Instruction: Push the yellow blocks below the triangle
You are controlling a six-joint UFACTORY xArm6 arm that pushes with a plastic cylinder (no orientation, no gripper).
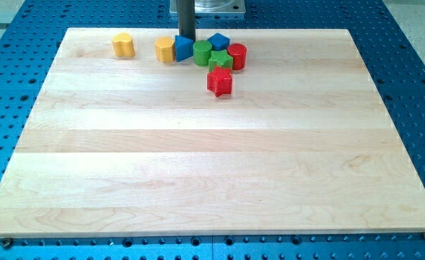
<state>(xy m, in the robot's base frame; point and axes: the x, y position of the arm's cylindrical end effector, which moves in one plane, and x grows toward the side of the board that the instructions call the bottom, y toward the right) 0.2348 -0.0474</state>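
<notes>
Wooden worktop (198, 166): near half bare. Red block (220, 82) is nearest, then green star-like block (220, 62), red cylinder (237, 55), green cylinder (202, 52). Blue triangle (184, 48) touches yellow block (165, 50) on its left; second yellow block (123, 45) sits well apart, far left. Blue block (219, 41) farthest. My tip (185, 37), a plain rod, no jaws, stands just behind the triangle.
</notes>
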